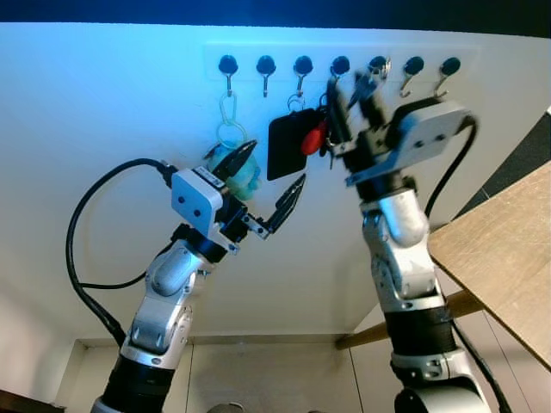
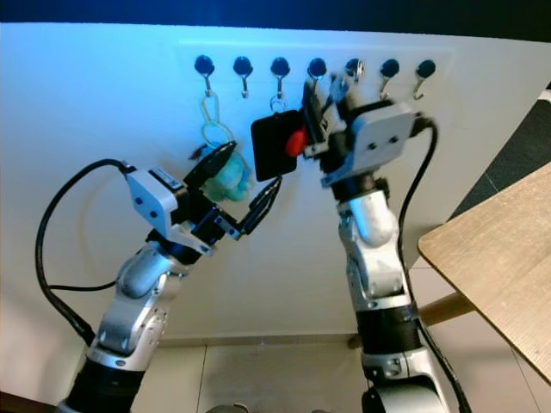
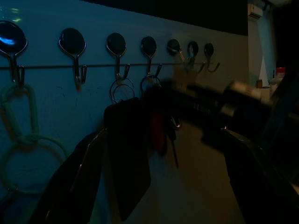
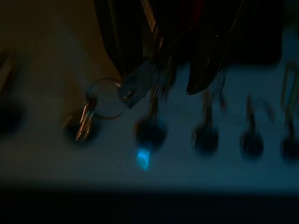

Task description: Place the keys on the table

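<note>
A row of black-knobbed hooks (image 1: 303,67) runs along the top of the white wall (image 1: 103,112). The keys (image 1: 312,136), a bunch with a red tab, hang from the middle of that row on metal rings, with a flat black fob hanging by itself from the next hook to the left, resting flat against the wall below the hooks.

The right gripper (image 1: 351,101) is raised to the hooks, its black fingers pointing up at the right side of the bunch, just beside the red tab and touching or nearly touching the ring area. In the right wrist view the fingers (image 4: 205,56) stand a little apart with a key ring (image 4: 106,98) and a pale key (image 4: 138,81) beside their tips, but the picture is dark and blurred, and I cannot tell whether they grip anything.

The left gripper (image 1: 267,185) is held up below and to the left of the keys with its fingers spread wide. One finger lies against a teal soft toy (image 1: 239,176) that hangs by a pale green cord loop (image 1: 229,120) from the leftmost hook; the other finger points at the lower corner of the black fob, close beneath it but apart.

A wooden table (image 1: 508,249) juts in at the right, well apart from the keys, with its near corner beside the right arm.
</note>
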Robot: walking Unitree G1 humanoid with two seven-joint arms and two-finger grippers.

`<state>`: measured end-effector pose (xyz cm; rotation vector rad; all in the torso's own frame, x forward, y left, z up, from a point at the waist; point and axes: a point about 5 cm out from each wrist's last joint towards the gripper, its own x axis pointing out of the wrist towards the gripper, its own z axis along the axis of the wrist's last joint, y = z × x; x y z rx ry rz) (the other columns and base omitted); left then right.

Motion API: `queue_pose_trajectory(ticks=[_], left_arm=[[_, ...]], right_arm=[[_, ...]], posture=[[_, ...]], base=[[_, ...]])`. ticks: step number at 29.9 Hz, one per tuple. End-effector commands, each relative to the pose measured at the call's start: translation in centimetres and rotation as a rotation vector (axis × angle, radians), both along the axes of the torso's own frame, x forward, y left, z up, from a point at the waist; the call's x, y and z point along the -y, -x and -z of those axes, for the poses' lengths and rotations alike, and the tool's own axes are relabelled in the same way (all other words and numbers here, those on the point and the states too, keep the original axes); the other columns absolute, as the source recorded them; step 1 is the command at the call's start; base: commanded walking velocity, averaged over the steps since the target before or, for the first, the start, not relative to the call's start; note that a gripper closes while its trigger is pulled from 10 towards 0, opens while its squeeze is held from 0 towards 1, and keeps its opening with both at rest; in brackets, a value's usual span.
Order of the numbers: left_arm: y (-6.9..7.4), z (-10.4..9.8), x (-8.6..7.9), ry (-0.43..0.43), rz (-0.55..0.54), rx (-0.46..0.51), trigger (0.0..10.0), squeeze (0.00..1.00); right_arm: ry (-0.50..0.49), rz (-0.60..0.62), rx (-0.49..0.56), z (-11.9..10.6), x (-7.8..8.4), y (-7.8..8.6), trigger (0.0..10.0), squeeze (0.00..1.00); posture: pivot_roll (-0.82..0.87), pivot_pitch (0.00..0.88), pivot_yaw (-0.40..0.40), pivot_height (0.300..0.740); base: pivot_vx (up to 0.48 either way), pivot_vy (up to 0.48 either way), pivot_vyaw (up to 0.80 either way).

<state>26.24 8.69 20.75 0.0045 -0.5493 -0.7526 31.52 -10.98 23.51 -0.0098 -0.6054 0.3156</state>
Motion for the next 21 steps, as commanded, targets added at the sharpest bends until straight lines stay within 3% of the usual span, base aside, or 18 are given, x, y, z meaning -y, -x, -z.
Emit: queue_pose_trajectory(ticks=[1,11,21], left_arm=[[0.2,-0.1,0.2,-0.02,0.009,0.013,10.0,0.0],[0.4,0.0,0.3,-0.03,0.019,0.017,10.0,0.0],[0.4,-0.1,0.3,-0.035,0.023,0.021,10.0,0.0]], right_arm=[[0.009,0.025,-0.038,0.8,0.3,-0.2,10.0,0.0],[-0.01,0.157,-0.143,2.9,2.4,-0.4,10.0,0.0],[-0.007,0.213,-0.112,3.1,3.2,0.2,10.0,0.0]], posture=[[0.05,0.061,-0.042,0.74],[0.05,0.06,-0.037,0.74],[0.05,0.06,-0.036,0.74]], base=[[0.0,0.0,0.0],[0.0,0.0,0.0],[0.0,0.0,0.0]])
